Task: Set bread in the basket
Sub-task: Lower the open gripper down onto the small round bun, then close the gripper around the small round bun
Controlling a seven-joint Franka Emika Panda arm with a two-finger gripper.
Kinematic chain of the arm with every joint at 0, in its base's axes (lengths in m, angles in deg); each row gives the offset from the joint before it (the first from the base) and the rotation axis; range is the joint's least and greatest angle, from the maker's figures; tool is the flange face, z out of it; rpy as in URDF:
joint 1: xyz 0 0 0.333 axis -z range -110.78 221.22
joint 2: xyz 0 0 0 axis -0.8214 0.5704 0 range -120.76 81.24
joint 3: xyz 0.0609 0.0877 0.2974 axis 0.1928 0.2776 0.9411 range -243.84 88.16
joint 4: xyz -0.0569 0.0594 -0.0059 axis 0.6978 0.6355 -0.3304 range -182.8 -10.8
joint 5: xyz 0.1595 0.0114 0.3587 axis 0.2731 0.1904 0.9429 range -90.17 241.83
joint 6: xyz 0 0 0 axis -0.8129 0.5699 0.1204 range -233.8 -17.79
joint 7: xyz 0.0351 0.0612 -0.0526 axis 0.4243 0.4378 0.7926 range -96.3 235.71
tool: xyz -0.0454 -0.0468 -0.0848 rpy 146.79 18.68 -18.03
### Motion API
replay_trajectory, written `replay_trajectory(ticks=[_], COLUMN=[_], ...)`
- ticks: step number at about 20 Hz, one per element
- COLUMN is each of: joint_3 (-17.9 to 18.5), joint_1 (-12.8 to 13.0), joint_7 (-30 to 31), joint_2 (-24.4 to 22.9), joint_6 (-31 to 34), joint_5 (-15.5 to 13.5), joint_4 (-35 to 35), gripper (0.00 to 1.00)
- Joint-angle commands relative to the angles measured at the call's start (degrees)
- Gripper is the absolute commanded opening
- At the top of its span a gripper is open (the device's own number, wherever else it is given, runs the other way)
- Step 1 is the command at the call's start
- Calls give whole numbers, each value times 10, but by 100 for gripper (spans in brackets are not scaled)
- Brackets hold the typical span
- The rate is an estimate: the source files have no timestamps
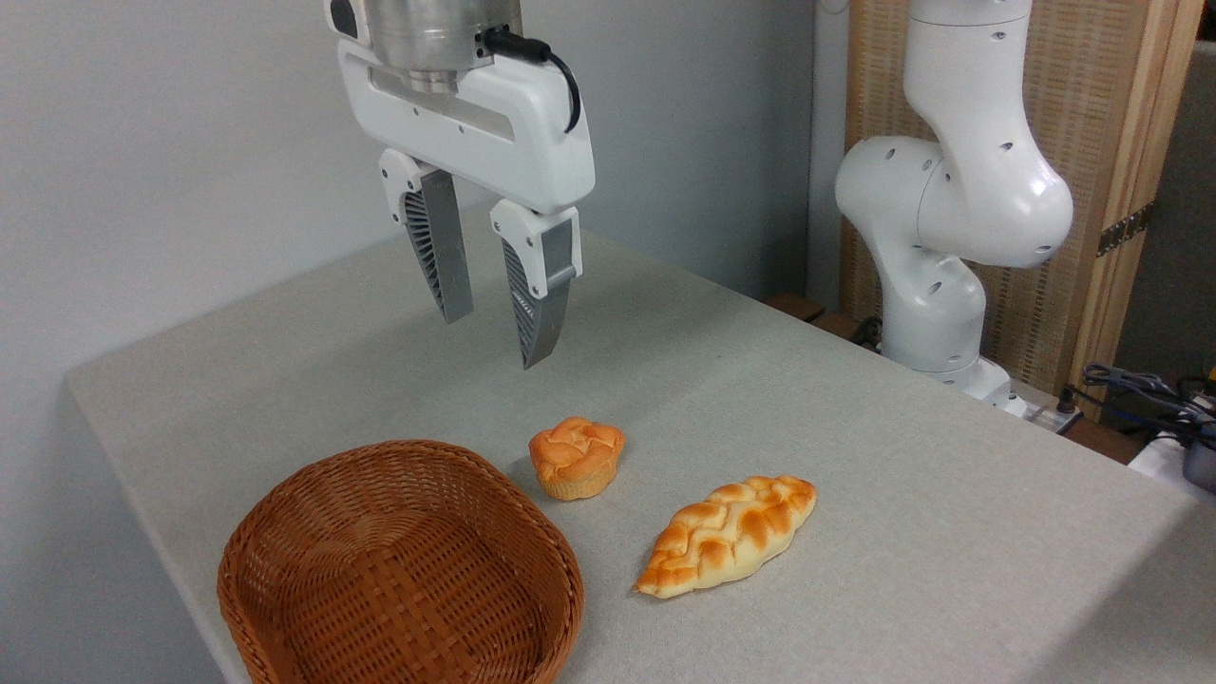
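The bread point(577, 457), a small round bun with an orange-golden knotted top and a paler fluted base, sits on the grey table just right of the basket's far corner. The basket point(399, 568), brown woven wicker and shallow, stands empty at the table's front left. My gripper point(496, 340) hangs in the air above and a little left of the bun, well clear of it. Its two grey ribbed fingers point(542, 302) point down, apart, with nothing between them.
A longer braided golden loaf point(729, 535) lies on the table right of the bun. The arm's white base and lower links point(940, 218) rise at the back right. Cables and a device point(1159, 399) sit off the table's right edge. The table's left edge runs close to the basket.
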Motion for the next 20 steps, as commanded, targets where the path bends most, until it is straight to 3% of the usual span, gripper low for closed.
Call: replay_trajectory(ticks=[1,6,12,15,18,19,20], joint_3=[2,-20,-49,-57,-58,-60,-60], joint_1=[3,5,23,23,23,23,24], joint_7=[-28,-35,-36,-36,-35,-36,-37], joint_2=[-32,-96,-99,-88,-74,-72,-71], joint_6=[-3,-93,-211,-257,-263,-264,-264], joint_5=[-11,-12,-6,-6,-6,-6,-4], joint_4=[-60,-206,-328,-358,-365,-365,-365], gripper=[100,100,100,100,100,98,81])
